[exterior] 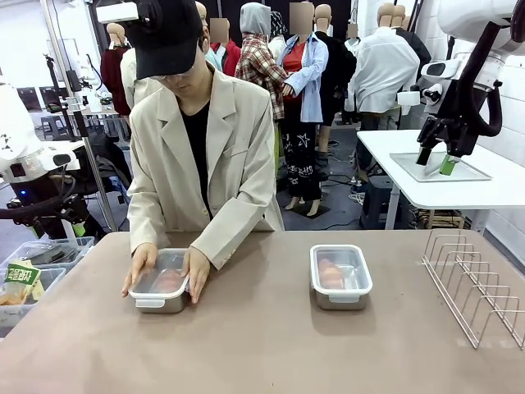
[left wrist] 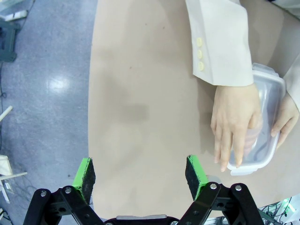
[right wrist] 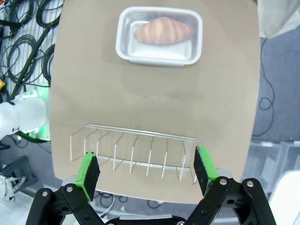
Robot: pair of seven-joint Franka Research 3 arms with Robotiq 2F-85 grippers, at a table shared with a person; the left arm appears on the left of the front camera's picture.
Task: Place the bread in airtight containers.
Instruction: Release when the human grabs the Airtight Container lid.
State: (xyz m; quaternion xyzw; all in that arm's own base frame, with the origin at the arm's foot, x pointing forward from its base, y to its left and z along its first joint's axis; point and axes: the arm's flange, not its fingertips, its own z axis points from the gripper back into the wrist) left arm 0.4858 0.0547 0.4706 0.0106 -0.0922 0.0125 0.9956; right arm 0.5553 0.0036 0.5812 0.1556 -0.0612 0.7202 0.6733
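Table (exterior: 262,345), two airtight containers. Left container (exterior: 161,283): near left edge, person's hands (exterior: 195,275) pressing its lid; bread inside apparently, blurred. Right container (exterior: 340,276): lidded, holds bread (right wrist: 163,31). Wire rack (exterior: 476,287): right edge. Left gripper (left wrist: 140,176), right gripper (right wrist: 146,171): released, empty.

We can read no text with confidence. At nine o'clock in the front view, a green packet (exterior: 20,274) in a clear bin carries print, but its letters are too small for us to make out.
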